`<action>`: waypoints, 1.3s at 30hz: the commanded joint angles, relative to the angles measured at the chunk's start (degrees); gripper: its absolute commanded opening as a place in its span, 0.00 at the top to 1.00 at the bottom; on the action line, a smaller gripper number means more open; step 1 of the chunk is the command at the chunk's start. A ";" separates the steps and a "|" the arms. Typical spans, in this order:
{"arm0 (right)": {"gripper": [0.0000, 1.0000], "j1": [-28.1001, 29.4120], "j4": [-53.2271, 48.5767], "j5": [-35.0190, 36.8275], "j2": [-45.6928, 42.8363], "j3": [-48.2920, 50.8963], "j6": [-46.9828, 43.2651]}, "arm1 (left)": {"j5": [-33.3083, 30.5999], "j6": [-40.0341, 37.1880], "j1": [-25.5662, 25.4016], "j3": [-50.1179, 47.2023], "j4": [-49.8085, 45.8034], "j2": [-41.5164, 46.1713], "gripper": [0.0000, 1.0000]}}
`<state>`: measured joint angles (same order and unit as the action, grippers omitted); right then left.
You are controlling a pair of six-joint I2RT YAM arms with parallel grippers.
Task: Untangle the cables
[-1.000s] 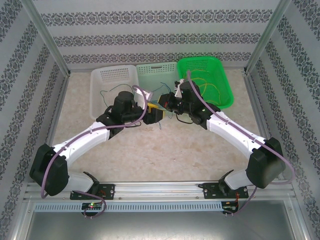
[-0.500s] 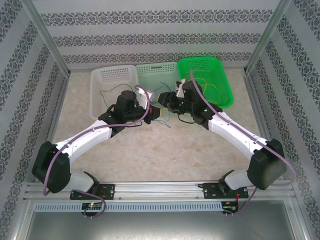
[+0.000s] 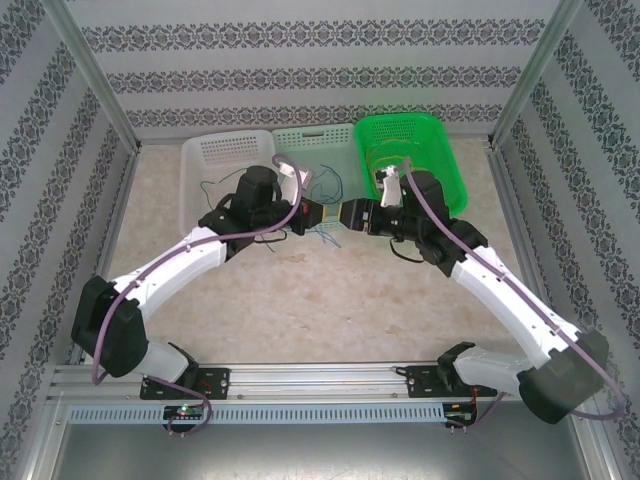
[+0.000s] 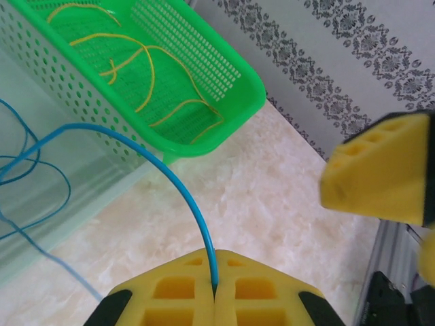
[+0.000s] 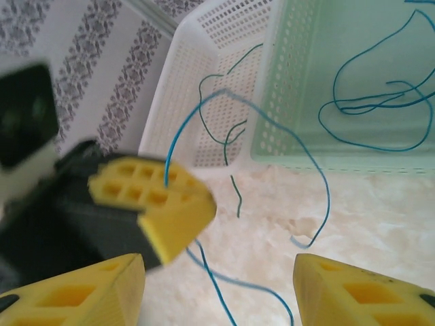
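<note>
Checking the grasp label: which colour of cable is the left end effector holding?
The blue cable, pinched between the shut fingers of the left end effector; the yellow cables lie loose in the green basket.

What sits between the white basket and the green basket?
A pale mint basket holding blue cables, flanked by the white basket and green basket, clearest in the top view.

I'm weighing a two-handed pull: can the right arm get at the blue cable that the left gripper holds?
Probably yes. The right gripper is open and faces the blue cable, which loops free beyond the shut left gripper. Nothing lies between, though the two grippers sit close together.
</note>
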<state>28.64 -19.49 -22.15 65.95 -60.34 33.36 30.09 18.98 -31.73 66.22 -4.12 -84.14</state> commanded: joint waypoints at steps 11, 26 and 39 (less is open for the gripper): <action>0.40 6.71 -7.86 6.13 3.38 1.63 -20.79 | 4.89 2.38 1.20 5.58 -8.33 -3.61 1.00; 0.70 8.42 -6.00 6.77 10.38 -1.34 -20.58 | 5.94 2.48 1.16 6.29 -8.71 -4.52 1.00; 1.00 6.39 -0.30 12.38 5.38 2.90 -11.93 | 1.46 5.27 1.41 2.54 -4.48 -2.02 1.00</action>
<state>36.05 -23.79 -12.73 74.26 -59.42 17.04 33.63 22.11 -31.00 70.41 -11.11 -88.25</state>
